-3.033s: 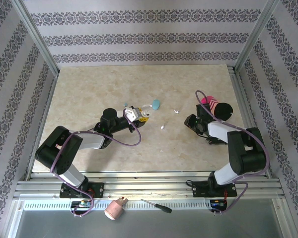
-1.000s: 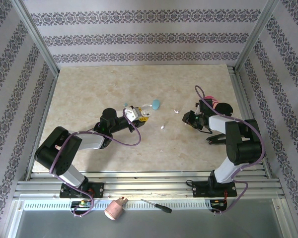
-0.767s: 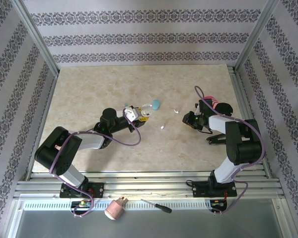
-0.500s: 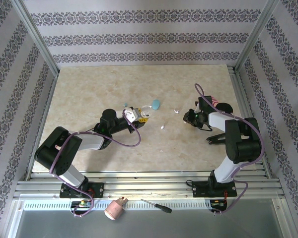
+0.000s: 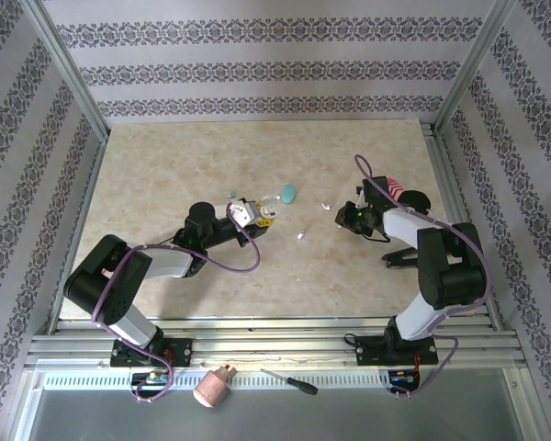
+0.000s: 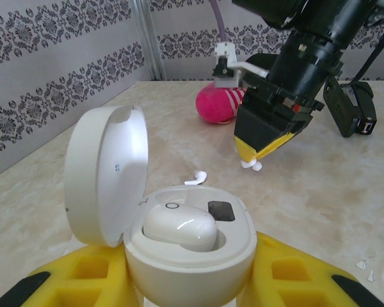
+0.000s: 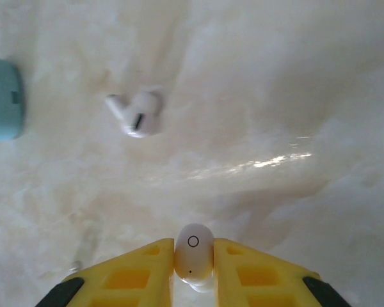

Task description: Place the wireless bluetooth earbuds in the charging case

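Right gripper (image 7: pixel 193 248) pinches a white earbud (image 7: pixel 193 257). Left gripper (image 6: pixel 191 288) clamps the open charging case (image 5: pixel 245 211), well apart toward the top view's left.

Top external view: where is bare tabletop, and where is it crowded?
Bare: the far strip of table behind the blue case, and the near strip between the arm bases. Crowded: the middle, where the left gripper holds the open white charging case, two loose earbuds lie, and the right gripper pinches an earbud near a pink striped sock.
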Motion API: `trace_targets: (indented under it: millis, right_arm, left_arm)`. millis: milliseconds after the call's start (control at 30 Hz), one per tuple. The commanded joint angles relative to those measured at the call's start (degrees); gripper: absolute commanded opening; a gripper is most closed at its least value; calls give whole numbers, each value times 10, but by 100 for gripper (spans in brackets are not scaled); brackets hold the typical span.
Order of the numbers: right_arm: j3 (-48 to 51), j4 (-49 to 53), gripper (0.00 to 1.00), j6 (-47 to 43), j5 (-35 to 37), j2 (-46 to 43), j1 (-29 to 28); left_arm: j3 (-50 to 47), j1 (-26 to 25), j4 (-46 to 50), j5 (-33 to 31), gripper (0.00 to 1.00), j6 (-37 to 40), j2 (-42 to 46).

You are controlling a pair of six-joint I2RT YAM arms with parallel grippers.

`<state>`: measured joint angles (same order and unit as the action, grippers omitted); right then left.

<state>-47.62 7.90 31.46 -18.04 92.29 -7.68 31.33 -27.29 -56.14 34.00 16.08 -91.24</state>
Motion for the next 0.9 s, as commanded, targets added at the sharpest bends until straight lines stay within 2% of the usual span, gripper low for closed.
trace_targets:
  millis: [0, 433, 567, 867]
  right_arm:
    - [8, 10, 21, -7, -2, -49, -15]
    - [-29, 48, 23, -17, -93, -178, -117]
    - [-53, 52, 23, -34, -118, -186, -145]
    - [-100, 40, 22, -68, -153, -172, -191]
  left_arm:
    - [0, -5, -44, 5, 23, -13, -6]
    - [22, -5, -33, 39, 23, -43, -17]
    - [41, -5, 25, 52, 23, -50, -8]
    - [45, -4, 33, 109, 23, -92, 4]
